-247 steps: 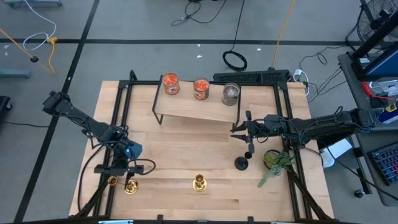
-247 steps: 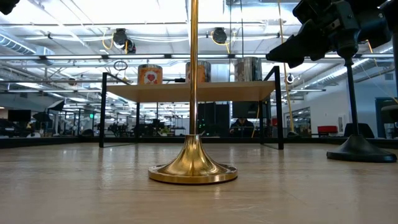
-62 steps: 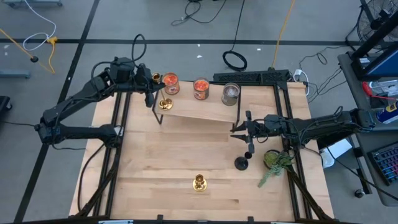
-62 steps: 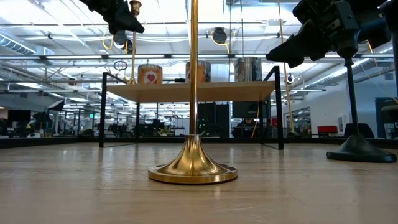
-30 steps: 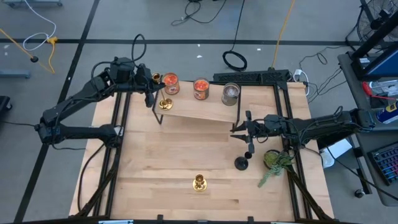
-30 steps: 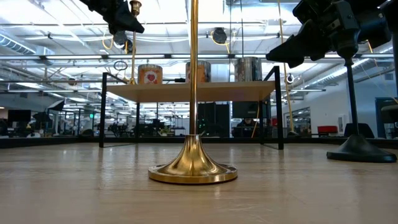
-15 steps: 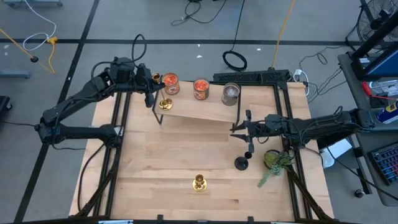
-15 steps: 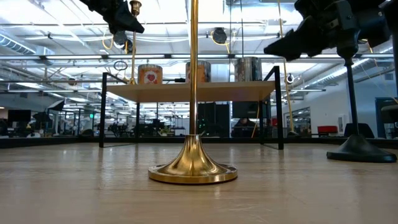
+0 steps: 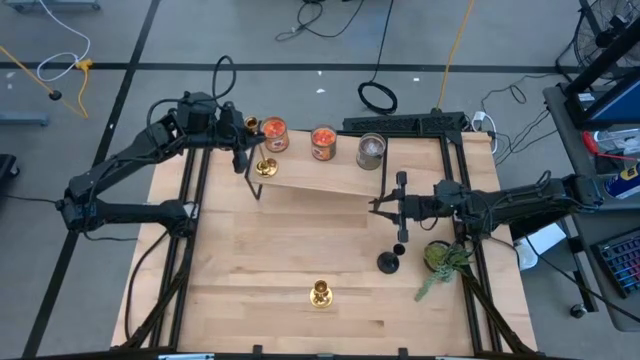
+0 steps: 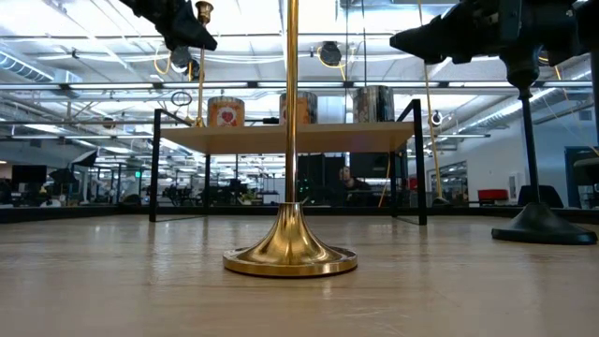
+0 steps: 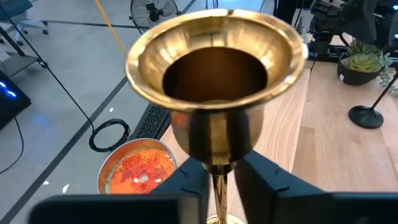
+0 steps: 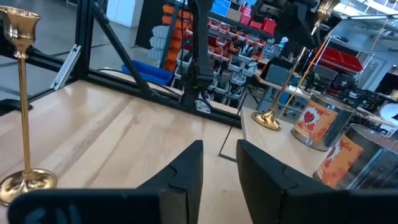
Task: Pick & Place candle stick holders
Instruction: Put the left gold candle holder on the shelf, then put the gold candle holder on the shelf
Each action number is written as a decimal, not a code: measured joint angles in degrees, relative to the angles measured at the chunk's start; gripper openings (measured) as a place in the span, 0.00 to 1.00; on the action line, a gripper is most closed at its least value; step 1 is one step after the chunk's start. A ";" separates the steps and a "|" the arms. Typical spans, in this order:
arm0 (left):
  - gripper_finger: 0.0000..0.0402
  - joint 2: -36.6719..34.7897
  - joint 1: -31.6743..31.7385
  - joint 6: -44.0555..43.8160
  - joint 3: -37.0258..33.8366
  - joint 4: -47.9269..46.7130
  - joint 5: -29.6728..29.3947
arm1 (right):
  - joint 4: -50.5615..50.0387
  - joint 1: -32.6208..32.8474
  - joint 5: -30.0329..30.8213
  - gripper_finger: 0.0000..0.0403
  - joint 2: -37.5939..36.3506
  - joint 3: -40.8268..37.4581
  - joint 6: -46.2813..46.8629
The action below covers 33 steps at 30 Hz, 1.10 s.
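Left tool (image 9: 243,140) clenched on brass holder (image 9: 264,166) beside orange jar candle (image 9: 274,135), right tool (image 9: 392,207) released above black holder (image 9: 389,262)

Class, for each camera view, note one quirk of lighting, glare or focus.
High view: even light, faint shadows on the table. Low view: ceiling lights glare, brass holder gleams. Left wrist view: held cup looms large, slightly soft. Right wrist view: background shelves blurred.

The right gripper (image 9: 399,208) is above the black holder (image 9: 388,262).

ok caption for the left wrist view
Left end effector grips a brass candle stick holder beside an orange jar candle.
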 joint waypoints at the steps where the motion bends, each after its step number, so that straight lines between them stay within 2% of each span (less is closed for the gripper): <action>1: 0.22 0.00 0.00 0.00 0.00 0.00 0.00 | -0.04 0.02 0.00 0.25 0.00 0.00 0.00; 7: 0.43 -0.01 -0.04 -0.86 0.00 -0.01 -3.41 | 2.34 0.02 -0.24 0.31 0.00 0.00 0.10; 12: 0.52 -2.30 -0.38 -0.88 -0.09 -0.12 -3.14 | 5.84 0.00 -0.40 0.34 0.00 0.00 3.28; 21: 0.53 -7.98 -4.22 -2.42 -0.08 -3.72 -2.92 | 10.09 0.02 -7.75 0.32 0.00 0.00 2.99; 26: 0.53 -10.47 -6.90 -5.92 -0.07 -6.17 -3.01 | 14.74 0.00 -8.15 0.30 -0.04 0.00 5.10; 33: 0.53 -12.83 -11.37 -8.08 -0.04 -13.32 -0.76 | 13.95 0.04 -14.03 0.30 0.57 0.00 8.31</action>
